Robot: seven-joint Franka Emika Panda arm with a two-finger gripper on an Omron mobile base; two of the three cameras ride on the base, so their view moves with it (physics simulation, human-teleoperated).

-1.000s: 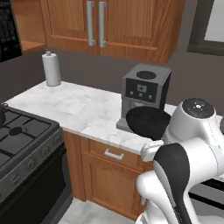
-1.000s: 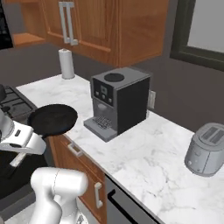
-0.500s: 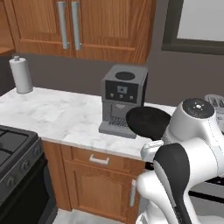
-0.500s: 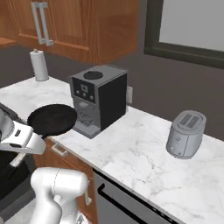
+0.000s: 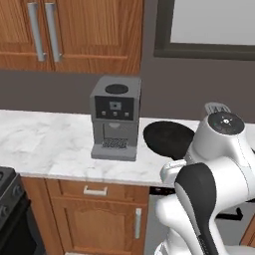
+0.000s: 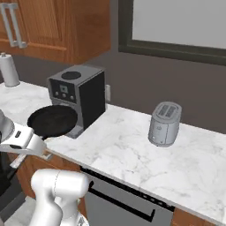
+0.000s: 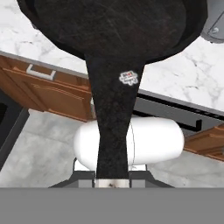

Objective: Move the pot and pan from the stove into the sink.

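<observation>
1. Black and flat, the pan (image 6: 52, 120) hangs in the air over the front edge of the white marble tabletop (image 6: 132, 150), just beside the grey coffee machine (image 6: 78, 98); you see it in the left base view too (image 5: 168, 138), right of that machine (image 5: 116, 117) and partly behind the white arm.
2. Your pincer (image 7: 112, 180) is closed on the pan's handle (image 7: 114, 122): in the hand view the dark handle runs straight up from the bottom edge to the round pan body (image 7: 113, 26). The fingertips themselves are hidden at that edge.
3. A silver toaster (image 6: 165, 123) stands on the tabletop well apart from the pan, to its right in the right base view.
4. A paper towel roll (image 6: 9, 69) stands at the far left of that view.
5. A corner of the stove (image 5: 9, 191) shows at the lower left of the left base view.
</observation>
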